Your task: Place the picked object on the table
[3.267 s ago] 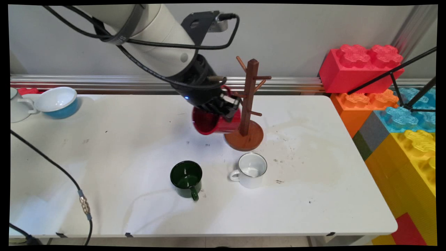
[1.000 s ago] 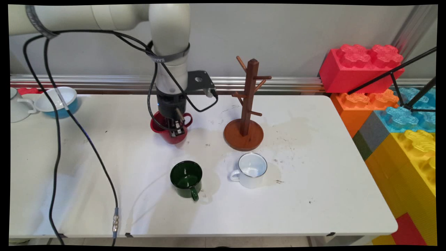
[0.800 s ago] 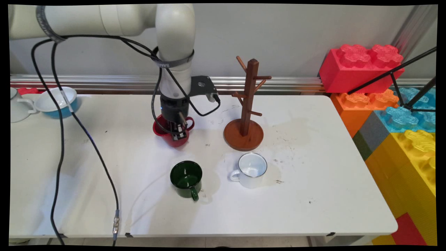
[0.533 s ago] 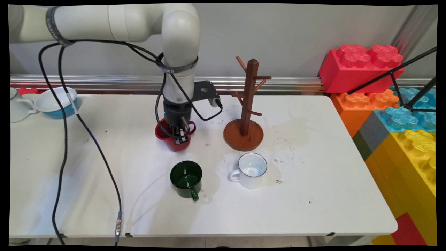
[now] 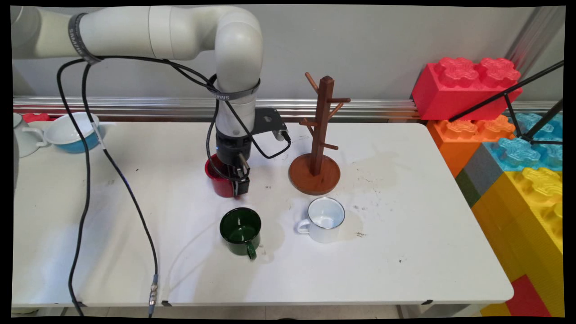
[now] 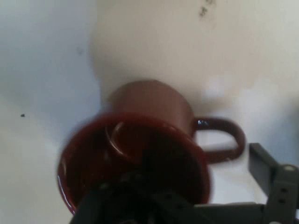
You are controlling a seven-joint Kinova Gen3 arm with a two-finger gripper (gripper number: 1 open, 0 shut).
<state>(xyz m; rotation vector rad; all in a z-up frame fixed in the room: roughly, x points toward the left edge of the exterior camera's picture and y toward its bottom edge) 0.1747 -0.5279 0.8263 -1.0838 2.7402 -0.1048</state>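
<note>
While arm points straight down, gripper clamps red mug (rim).

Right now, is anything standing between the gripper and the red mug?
Nothing visible: the gripper is right at the red mug, over its rim. The green mug and wooden mug tree stand apart from them.

On the table stand three mugs: one red, one green, one white. There is one wooden mug tree. At the far left corner sit one blue bowl and one more white cup. Beside the table are several big toy bricks.
</note>
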